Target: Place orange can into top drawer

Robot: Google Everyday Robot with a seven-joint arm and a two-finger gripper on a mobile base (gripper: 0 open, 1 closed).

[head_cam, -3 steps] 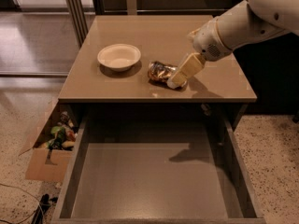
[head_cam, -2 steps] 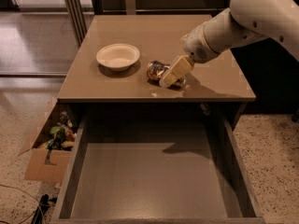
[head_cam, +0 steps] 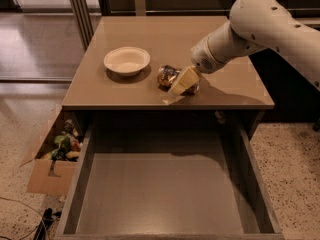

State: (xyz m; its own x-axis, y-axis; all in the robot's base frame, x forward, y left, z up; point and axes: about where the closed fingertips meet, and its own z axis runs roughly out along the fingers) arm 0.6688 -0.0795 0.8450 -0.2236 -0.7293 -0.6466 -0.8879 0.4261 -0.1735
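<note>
One top drawer [head_cam: 165, 189] is open and bare. One cardboard box [head_cam: 45, 176] holds small things. The gripper [head_cam: 184, 80] is at the one orange can [head_cam: 166, 76]; I cannot tell if it grips.

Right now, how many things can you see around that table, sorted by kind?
Bowls: 1, the white round bowl on the tabletop.
Cans: 1, the small shiny orange-gold metal can right of the bowl.
Drawers: 1, the wide grey-brown top drawer, pulled open.
Boxes: 1, the brown cardboard box left of the drawer.
Tools: 1, the robot's cream tool, at the can.
Total: 5.
</note>
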